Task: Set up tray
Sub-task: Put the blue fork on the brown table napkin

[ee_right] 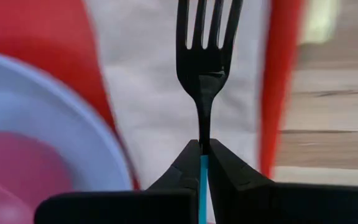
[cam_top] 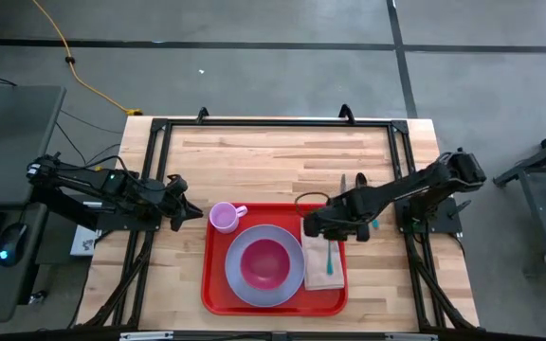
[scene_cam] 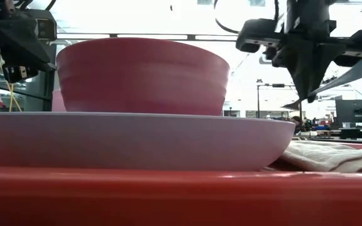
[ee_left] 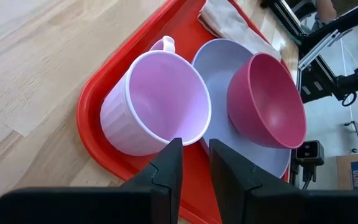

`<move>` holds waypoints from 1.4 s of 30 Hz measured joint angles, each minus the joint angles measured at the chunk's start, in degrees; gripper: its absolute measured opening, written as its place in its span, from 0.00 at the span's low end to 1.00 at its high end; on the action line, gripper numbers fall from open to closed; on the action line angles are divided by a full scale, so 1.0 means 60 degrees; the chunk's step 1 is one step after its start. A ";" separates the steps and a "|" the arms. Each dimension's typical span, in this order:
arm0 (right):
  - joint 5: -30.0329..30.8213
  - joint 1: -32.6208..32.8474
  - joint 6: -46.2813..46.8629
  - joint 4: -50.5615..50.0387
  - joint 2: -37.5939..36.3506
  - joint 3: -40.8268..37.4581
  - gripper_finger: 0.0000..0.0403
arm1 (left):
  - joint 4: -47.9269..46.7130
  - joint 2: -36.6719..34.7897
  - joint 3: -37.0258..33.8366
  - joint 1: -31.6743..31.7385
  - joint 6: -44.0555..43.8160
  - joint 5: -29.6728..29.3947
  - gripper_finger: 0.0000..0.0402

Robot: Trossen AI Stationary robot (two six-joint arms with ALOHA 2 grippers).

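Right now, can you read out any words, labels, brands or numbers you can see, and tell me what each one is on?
"ULINE", partly cut off: on the cardboard box beyond the table, left wrist view.
Nothing readable on the tray, cup, bowl, plate, napkin or fork.

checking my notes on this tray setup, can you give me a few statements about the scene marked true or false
1. The right end effector is shut on a black fork. True.
2. The pink bowl sits on the bare table. False: it sits on the lavender plate.
3. The pink mug is on the red tray. True.
4. The napkin lies off the tray. False: it lies on the tray, beside the plate.
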 joint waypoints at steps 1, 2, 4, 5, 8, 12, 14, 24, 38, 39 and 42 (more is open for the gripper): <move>-0.0032 0.0045 0.0004 0.0308 0.0127 0.0000 0.00 | 0.0005 0.0000 0.0000 -0.0004 0.0000 -0.0002 0.28; -0.0041 0.0084 0.0004 0.0567 0.0261 0.0000 0.00 | 0.0014 0.0000 0.0000 0.0000 0.0000 -0.0005 0.28; -0.0127 0.0146 0.0037 0.0979 0.0519 0.0000 0.00 | 0.0011 0.0000 -0.0001 -0.0003 0.0000 -0.0005 0.28; -0.0171 0.0175 0.0064 0.1181 0.0619 -0.0004 0.00 | 0.0015 0.0000 0.0000 0.0000 0.0000 -0.0005 0.28; -0.0309 0.0277 0.0099 0.1523 0.0850 0.0000 0.00 | 0.0017 0.0000 0.0000 -0.0002 0.0000 -0.0005 0.28; -0.0480 0.0362 0.0252 0.1347 0.0984 0.0000 0.00 | 0.0011 0.0000 0.0000 0.0000 0.0000 -0.0005 0.28; -0.0476 0.0417 0.0256 0.1309 0.0994 0.0000 0.00 | 0.0012 0.0000 0.0000 0.0000 0.0000 -0.0005 0.28; -0.0123 0.0454 0.0205 0.0861 0.1175 -0.0004 0.00 | -0.0004 0.0000 0.0000 0.0000 0.0000 -0.0002 0.28; -0.0154 0.0450 -0.0178 0.1512 0.1950 0.0004 0.00 | -0.0015 0.0000 0.0000 -0.0002 0.0002 -0.0116 0.28; -0.0143 0.0450 -0.0178 0.1501 0.1952 0.0004 0.00 | -0.0014 0.0000 0.0000 -0.0001 0.0000 -0.0118 0.28; -0.0110 0.0447 -0.0178 0.1488 0.1952 0.0004 0.00 | -0.0015 0.0000 0.0000 -0.0003 0.0000 -0.0118 0.28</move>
